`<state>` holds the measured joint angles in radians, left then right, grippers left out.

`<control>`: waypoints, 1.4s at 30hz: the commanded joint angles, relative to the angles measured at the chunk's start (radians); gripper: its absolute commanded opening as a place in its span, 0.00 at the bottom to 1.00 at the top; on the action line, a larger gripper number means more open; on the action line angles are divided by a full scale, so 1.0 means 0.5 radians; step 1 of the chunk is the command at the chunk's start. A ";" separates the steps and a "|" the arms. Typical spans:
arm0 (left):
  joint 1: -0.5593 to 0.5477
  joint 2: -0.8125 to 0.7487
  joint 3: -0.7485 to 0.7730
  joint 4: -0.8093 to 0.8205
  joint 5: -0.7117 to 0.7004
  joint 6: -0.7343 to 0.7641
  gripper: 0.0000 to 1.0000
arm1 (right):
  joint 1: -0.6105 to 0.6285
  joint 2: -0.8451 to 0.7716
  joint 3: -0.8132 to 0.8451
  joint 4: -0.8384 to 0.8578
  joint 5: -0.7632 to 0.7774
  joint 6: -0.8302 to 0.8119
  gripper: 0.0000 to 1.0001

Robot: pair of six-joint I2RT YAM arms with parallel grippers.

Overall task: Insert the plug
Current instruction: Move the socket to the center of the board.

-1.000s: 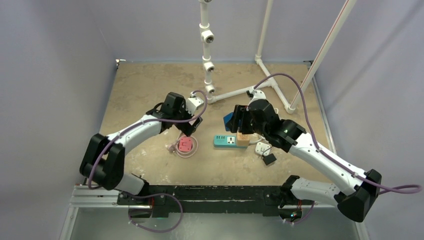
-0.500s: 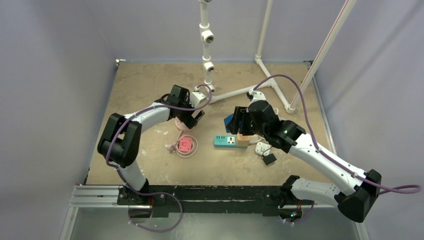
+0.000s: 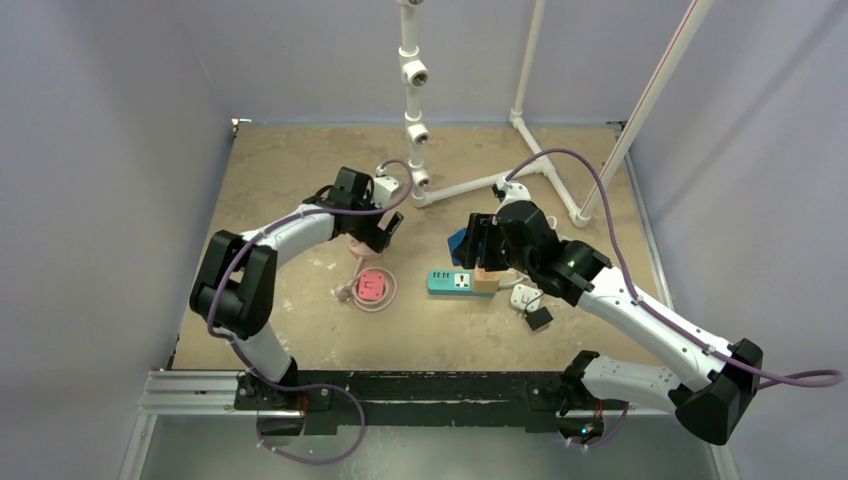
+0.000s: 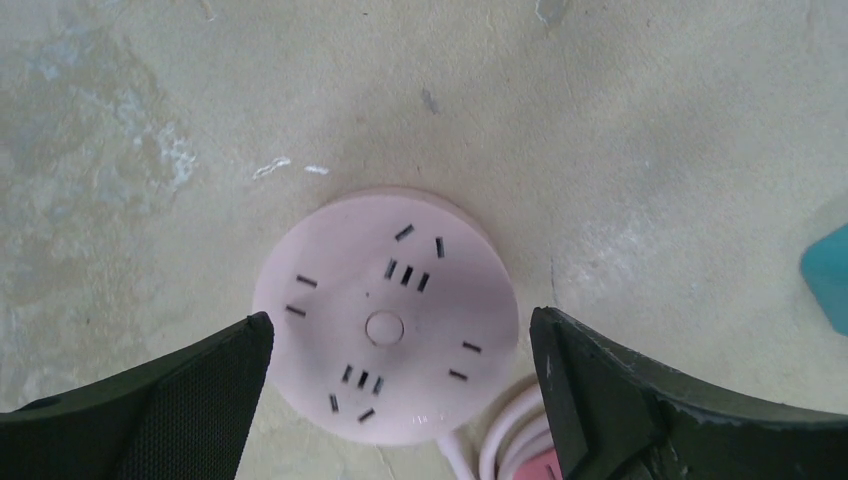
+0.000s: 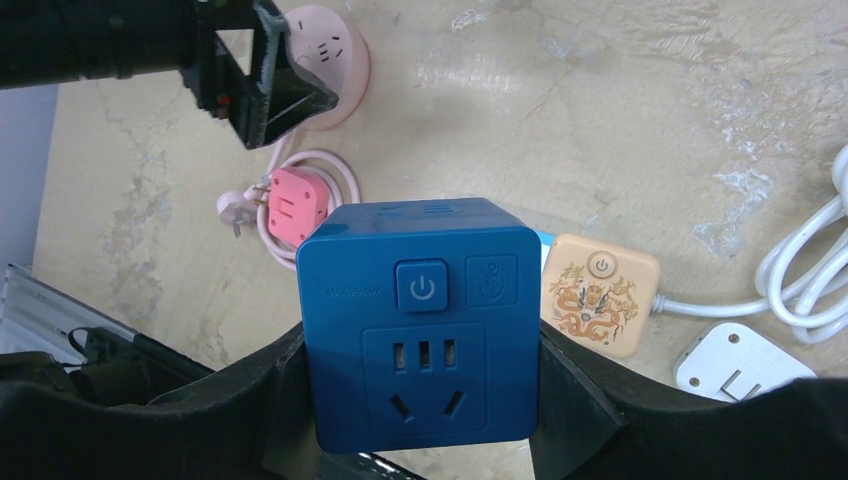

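Claw [image 3: 385, 230] of the left arm hung over the middle of the table, a little toward the left edge. Its jaws stood wide apart with nothing between them. Directly beneath, framed by the two fingers in the left wrist view, lay the round pink socket hub [image 4: 385, 315], flat on the table with its slots facing up. That placing looked like a line-up, either to steady the hub or to read its slots.

Just beside the hub, toward the near edge, the pink plug [image 5: 293, 207] rested inside the loop of its own pink cord [image 5: 340, 180], untouched by either arm. It was not in any socket, so the insertion seemed not yet begun.

Further right, the right claw [image 3: 478, 240] was closed tight on a blue cube socket [image 5: 420, 330], one finger on each side wall. It held the cube above the table with the button and slots toward its wrist camera. This probably kept a free socket face reachable.

Below it lay a teal power strip [image 3: 450, 283], with a beige dragon-printed adapter [image 5: 598, 295] touching its right end. A white plug [image 5: 745, 370] and a black plug [image 3: 539, 318] lay nearer the right edge.
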<state>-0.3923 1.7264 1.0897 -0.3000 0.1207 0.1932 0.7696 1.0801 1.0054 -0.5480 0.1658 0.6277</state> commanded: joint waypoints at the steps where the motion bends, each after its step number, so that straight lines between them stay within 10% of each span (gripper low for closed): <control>1: 0.018 -0.279 -0.013 -0.053 -0.101 -0.279 0.99 | -0.002 -0.013 0.033 0.108 -0.002 -0.045 0.00; 16: 0.042 -0.359 -0.211 -0.364 -0.293 -0.698 0.98 | -0.002 -0.017 0.055 0.060 0.015 -0.065 0.00; 21: 0.049 -0.413 -0.335 -0.337 -0.149 -0.597 0.79 | -0.002 0.013 0.073 0.071 0.036 -0.069 0.00; 30: 0.054 -0.192 -0.247 -0.382 0.033 -0.306 0.45 | -0.005 -0.006 0.080 0.086 0.053 -0.068 0.00; 42: 0.111 -0.051 -0.202 -0.549 0.303 0.599 0.30 | -0.001 -0.018 0.088 0.088 0.012 -0.071 0.00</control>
<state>-0.3603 1.6760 0.9848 -0.5205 0.2020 0.2184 0.7696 1.0927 1.0054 -0.5526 0.1661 0.6075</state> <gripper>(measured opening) 0.336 0.638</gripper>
